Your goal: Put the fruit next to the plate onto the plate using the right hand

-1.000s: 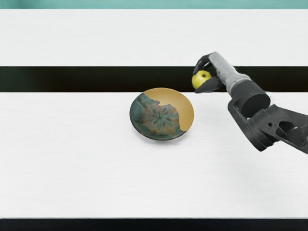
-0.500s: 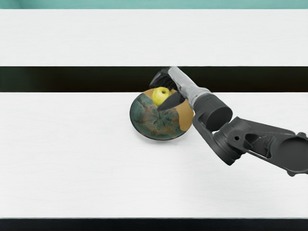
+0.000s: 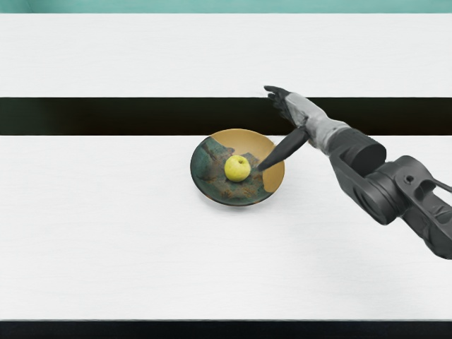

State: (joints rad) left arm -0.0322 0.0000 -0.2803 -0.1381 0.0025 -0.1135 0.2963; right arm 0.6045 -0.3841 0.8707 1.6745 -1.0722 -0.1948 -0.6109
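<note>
A yellow-green apple [image 3: 237,168] lies in the middle of the round plate [image 3: 212,185], which is glazed teal and ochre. My right hand [image 3: 279,127] hovers over the plate's right rim, up and to the right of the apple. Its fingers are spread and hold nothing; the thumb [image 3: 281,150] points down towards the plate, the other fingers [image 3: 277,94] reach towards the dark gap behind. The right arm comes in from the right edge. The left arm is out of view.
The plate stands on a white table [image 3: 106,233] just in front of a dark gap [image 3: 106,116] that separates it from a second white surface [image 3: 141,56] behind. The right forearm [image 3: 381,187] hangs over the table's right part.
The right hand carried the apple left from beside the plate to above it, let go, and drew back to the right. The apple now rests on the plate.
</note>
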